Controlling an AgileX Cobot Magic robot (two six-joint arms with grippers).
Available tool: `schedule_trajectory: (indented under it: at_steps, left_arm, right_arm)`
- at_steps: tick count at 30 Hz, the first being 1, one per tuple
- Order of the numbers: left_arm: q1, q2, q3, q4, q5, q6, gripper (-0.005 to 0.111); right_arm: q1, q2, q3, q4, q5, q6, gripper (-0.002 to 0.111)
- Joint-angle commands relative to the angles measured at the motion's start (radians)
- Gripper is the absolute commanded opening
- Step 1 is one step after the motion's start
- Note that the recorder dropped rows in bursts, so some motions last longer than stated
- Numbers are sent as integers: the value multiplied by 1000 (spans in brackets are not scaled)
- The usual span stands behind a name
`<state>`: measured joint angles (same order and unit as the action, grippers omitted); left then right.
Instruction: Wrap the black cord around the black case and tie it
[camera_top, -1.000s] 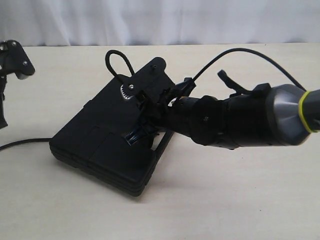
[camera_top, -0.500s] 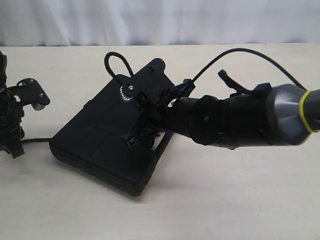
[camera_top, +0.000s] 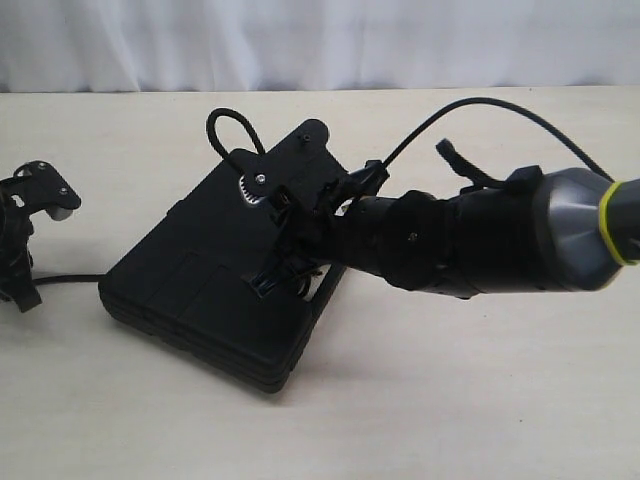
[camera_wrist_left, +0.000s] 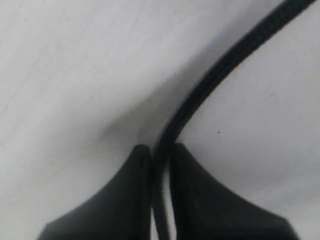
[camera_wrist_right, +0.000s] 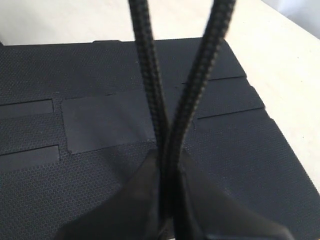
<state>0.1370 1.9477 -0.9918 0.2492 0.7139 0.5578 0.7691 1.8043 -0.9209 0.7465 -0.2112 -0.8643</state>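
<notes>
We count one black case (camera_top: 200, 290) on the worktop (camera_top: 450, 400), lying toward its left edge. There is one black cord (camera_top: 228, 125). The right wrist view shows two of its strands above the case, and the left wrist view shows a single strand. We count two end effectors: the left end effector (camera_wrist_left: 160, 150) and the right end effector (camera_wrist_right: 167, 160). One glossy cable (camera_top: 500, 105) arcs over the worktop's right half.

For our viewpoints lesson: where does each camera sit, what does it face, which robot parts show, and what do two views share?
Exterior: off the arms, facing the black case on the table; right arm and left fingers show.
Left wrist: just behind the left fingers, facing the table.
Right wrist: just behind the right fingers, facing the case.
Shared: both wrist views show the black cord between fingers.
</notes>
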Motion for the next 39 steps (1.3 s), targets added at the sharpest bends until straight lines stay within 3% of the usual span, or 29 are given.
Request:
schedule_trajectory:
  at_steps: [1, 4, 7, 10, 15, 18, 21, 23, 25, 26, 30, 35, 39]
  left_arm:
    - [1, 31, -34, 11, -44, 13, 0]
    - [-30, 27, -129, 43, -52, 9, 0]
    - [-106, 27, -207, 108, -128, -34, 0]
    - [-159, 27, -299, 132, -225, -329, 0]
    - [-159, 27, -337, 136, -146, -406, 0]
    - [-155, 27, -337, 134, -110, -406, 14]
    - [-155, 27, -337, 137, -81, -500, 51]
    - [-155, 27, -337, 151, -33, -509, 59]
    - [-151, 27, -337, 245, 116, -482, 59]
    - [-149, 27, -335, 318, 250, -373, 58]
    - [-123, 27, -317, 277, 452, -193, 44]
    - [-45, 27, -280, 217, 392, -346, 36]
    - [59, 29, -254, -18, 367, -262, 36]
  right_arm:
    - [-5, -9, 2, -8, 1, -14, 4]
    - [-5, -9, 2, -8, 1, -14, 4]
    - [-5, -9, 2, -8, 1, -14, 4]
    - [-5, -9, 2, -8, 1, -14, 4]
    - [-5, -9, 2, -8, 7, -14, 4]
    - [-5, -9, 2, -8, 16, -14, 4]
    - [-5, -9, 2, -8, 30, -14, 4]
    - [-5, -9, 2, -8, 34, -14, 4]
    - [-5, -9, 2, -4, 44, -14, 4]
    - [-5, -9, 2, -4, 58, -14, 4]
    - [-5, -9, 2, -4, 69, -14, 4]
    - [-5, -9, 2, -4, 82, -14, 4]
    - [-5, -9, 2, -4, 86, -14, 4]
